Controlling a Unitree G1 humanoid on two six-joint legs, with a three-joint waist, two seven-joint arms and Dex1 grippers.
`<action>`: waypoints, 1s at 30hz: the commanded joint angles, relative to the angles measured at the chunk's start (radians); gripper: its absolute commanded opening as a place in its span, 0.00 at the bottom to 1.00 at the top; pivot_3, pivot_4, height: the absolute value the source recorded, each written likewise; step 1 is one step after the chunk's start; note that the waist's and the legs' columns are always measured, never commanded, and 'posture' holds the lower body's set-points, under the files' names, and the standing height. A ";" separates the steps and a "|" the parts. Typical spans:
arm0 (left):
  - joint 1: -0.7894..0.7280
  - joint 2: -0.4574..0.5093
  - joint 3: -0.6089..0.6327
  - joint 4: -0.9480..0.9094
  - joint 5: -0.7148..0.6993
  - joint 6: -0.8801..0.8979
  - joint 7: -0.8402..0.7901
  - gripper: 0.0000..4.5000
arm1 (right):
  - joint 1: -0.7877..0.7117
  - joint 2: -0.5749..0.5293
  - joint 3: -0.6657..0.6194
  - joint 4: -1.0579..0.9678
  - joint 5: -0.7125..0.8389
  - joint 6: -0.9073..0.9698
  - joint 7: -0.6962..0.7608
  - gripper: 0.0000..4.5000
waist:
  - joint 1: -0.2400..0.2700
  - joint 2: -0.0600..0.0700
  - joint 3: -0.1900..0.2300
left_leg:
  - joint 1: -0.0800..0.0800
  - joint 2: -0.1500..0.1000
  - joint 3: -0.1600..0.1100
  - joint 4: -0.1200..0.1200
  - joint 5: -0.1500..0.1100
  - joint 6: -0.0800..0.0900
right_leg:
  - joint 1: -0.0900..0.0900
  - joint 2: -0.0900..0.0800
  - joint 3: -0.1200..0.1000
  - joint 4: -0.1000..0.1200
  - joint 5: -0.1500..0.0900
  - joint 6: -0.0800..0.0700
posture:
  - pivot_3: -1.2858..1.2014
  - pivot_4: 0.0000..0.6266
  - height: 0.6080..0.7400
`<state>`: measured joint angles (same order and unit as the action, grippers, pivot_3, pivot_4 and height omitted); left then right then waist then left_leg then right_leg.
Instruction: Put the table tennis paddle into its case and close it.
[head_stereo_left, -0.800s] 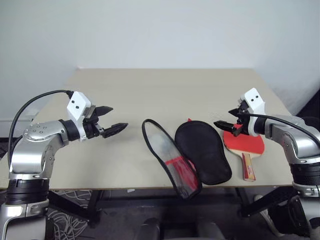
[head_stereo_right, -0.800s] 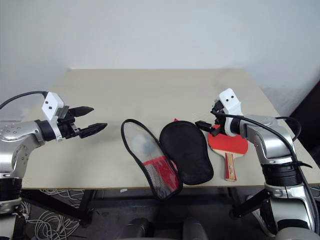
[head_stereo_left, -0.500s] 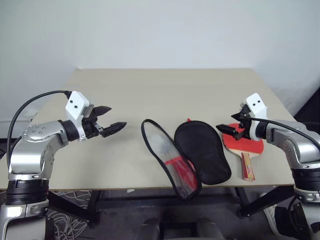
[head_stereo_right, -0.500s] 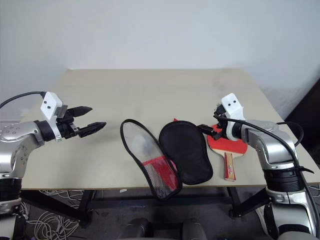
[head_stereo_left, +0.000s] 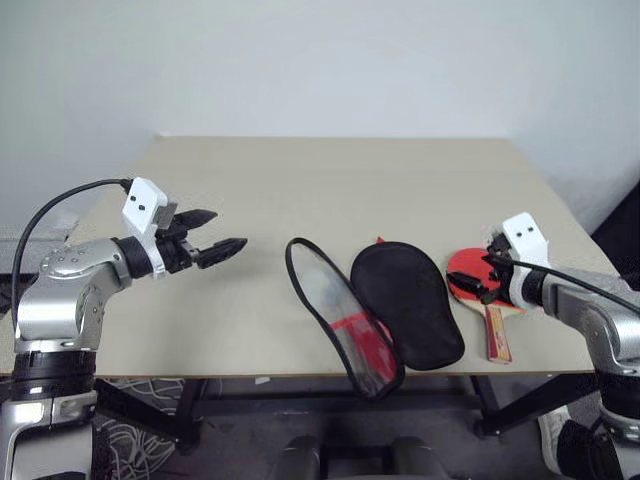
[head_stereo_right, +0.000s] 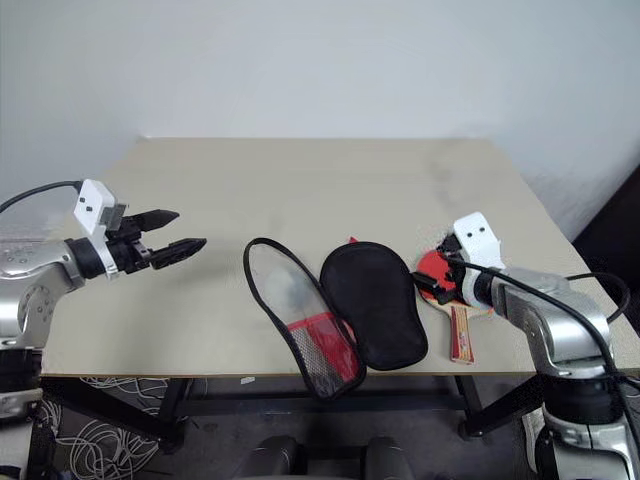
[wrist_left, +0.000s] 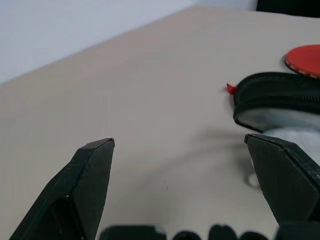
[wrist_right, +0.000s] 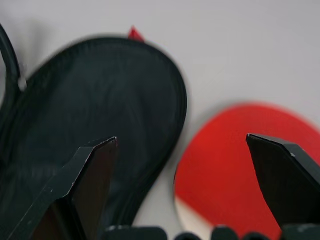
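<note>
The table tennis paddle (head_stereo_left: 468, 271) lies flat at the table's right, red face up, with its wooden handle (head_stereo_left: 496, 333) toward the near edge. To its left the case (head_stereo_left: 405, 305) lies unzipped and spread, black lining up. Its clear-panelled flap (head_stereo_left: 340, 315) is tilted up, with red fabric showing through. My right gripper (head_stereo_left: 484, 282) hovers open low over the paddle's face; in the right wrist view the paddle (wrist_right: 240, 160) and the case (wrist_right: 100, 110) lie between its fingers. My left gripper (head_stereo_left: 228, 230) is open in the air left of the case, with nothing between its fingers.
The beige table (head_stereo_left: 300, 180) stands against a white wall. The case flap reaches the near edge (head_stereo_left: 250, 378). The paddle lies close to the table's right edge. Bare tabletop stretches behind the case and under my left gripper.
My right gripper has dropped lower and drawn back to the right, now over the paddle's face. My left gripper has drifted slightly left. Case and paddle have not moved.
</note>
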<state>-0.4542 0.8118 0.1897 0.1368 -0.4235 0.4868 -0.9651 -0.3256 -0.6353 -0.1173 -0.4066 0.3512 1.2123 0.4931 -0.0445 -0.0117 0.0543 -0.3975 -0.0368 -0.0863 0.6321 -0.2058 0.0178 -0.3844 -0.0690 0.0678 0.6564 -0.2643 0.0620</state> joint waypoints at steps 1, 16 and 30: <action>-0.068 -0.008 -0.022 0.046 0.020 -0.046 -0.021 0.99 | 0.014 0.005 -0.083 -0.101 0.011 0.076 -0.051 1.00 | -0.001 0.000 0.000 | 0.000 0.000 0.000 0.000 0.000 0.000 | 0.000 0.000 0.000 0.000 0.000 0.000 | 0.52 0.00 0.96; -0.068 -0.027 -0.049 0.047 -0.019 -0.064 -0.154 0.99 | 0.149 0.064 -0.148 -0.213 -0.010 0.345 -0.161 1.00 | -0.002 -0.001 0.000 | 0.000 0.002 0.000 0.001 0.000 0.000 | 0.001 0.000 0.000 0.000 -0.001 0.002 | 0.52 0.00 0.96; -0.042 -0.004 -0.031 -0.001 -0.034 -0.051 -0.177 1.00 | 0.137 0.213 -0.116 -0.002 -0.149 0.217 -0.352 0.54 | -0.002 -0.001 0.000 | 0.001 0.002 0.001 0.000 0.000 0.000 | 0.001 0.000 0.001 0.000 -0.001 0.002 | 0.52 0.00 0.96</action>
<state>-0.4883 0.7898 0.1277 0.1689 -0.4447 0.4418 -1.1439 -0.1792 -0.4175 -0.2147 -0.4291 0.2472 1.4459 0.1889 -0.0465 -0.0130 0.0539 -0.3958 -0.0352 -0.0853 0.6326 -0.2057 0.0181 -0.3833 -0.0689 0.0686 0.6563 -0.2656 0.0641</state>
